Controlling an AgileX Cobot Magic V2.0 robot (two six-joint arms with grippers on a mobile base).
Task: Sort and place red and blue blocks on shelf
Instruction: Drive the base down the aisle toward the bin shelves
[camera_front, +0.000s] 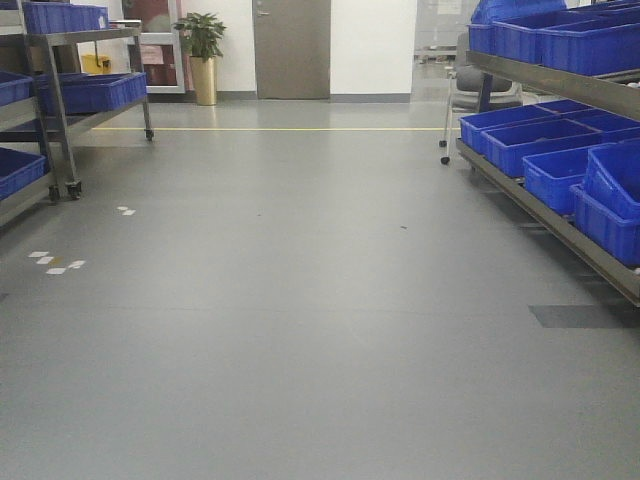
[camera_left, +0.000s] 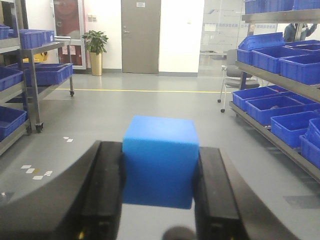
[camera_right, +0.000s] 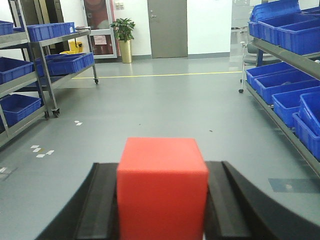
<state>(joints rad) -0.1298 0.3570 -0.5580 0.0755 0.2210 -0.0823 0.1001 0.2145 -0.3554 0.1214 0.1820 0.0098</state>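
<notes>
Closest in, the left gripper (camera_left: 160, 172) is clamping the blue block (camera_left: 160, 160) between its black fingers (camera_left: 107, 190), the jaws closed only to the cube's width. The right gripper (camera_right: 162, 200) is gripping the red block (camera_right: 162, 180) the same way. Both cubes are hanging in the air well short of the yellow line (camera_front: 270, 129), and neither is on a shelf. So picking looks done, and all the placing is left.

On this side of the line the floor (camera_front: 300, 300) is lying open as a wide aisle. The shelf (camera_front: 540, 215), loaded with blue bins (camera_front: 545, 140), is running along the aisle's right edge up to the line. A wheeled rack (camera_front: 85, 38) is standing by the line's left end. Beyond the line a plant (camera_front: 203, 40) and a closed door (camera_front: 291, 48) are standing — nothing is blocking the middle.
</notes>
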